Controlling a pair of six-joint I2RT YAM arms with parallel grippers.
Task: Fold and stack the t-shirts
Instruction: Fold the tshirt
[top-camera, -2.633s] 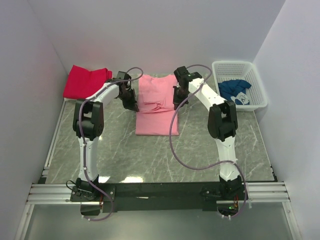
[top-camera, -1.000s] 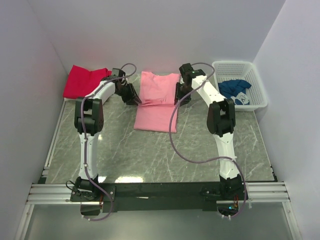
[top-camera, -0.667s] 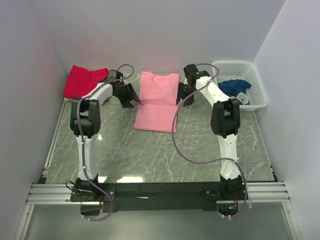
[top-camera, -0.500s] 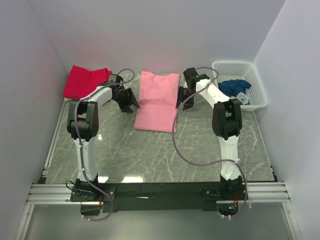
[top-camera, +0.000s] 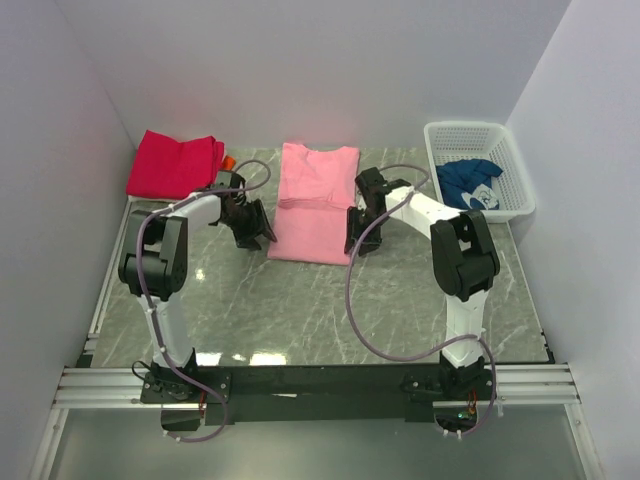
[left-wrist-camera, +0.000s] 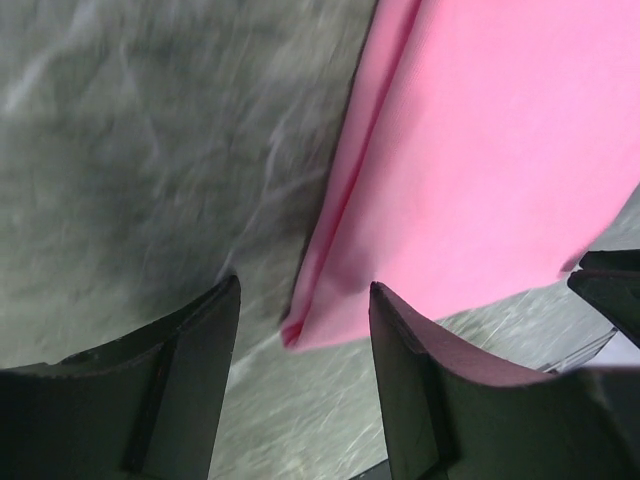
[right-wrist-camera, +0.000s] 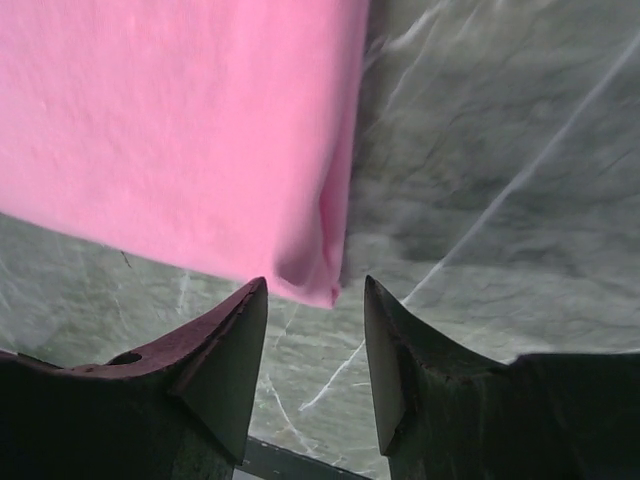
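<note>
Folded light pink t-shirt (top-camera: 315, 205) lies flat at 12 o'clock on the tabletop (top-camera: 300, 300). Left claw (left-wrist-camera: 305, 290) spread wide over its 7 o'clock corner — right claw (right-wrist-camera: 315, 285) likewise wide over the 5 o'clock corner. Magenta-red t-shirt (top-camera: 175, 163) sits at 10 o'clock.

Marble table (top-camera: 300, 300): pink tee (top-camera: 315, 205), red tee (top-camera: 172, 165), basket (top-camera: 516, 200)

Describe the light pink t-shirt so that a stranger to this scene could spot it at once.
Start at the grey marble table and look at its far middle. The light pink t-shirt lies flat there, a folded rectangle, paler than the red t-shirt at far left and outside the white basket.
</note>
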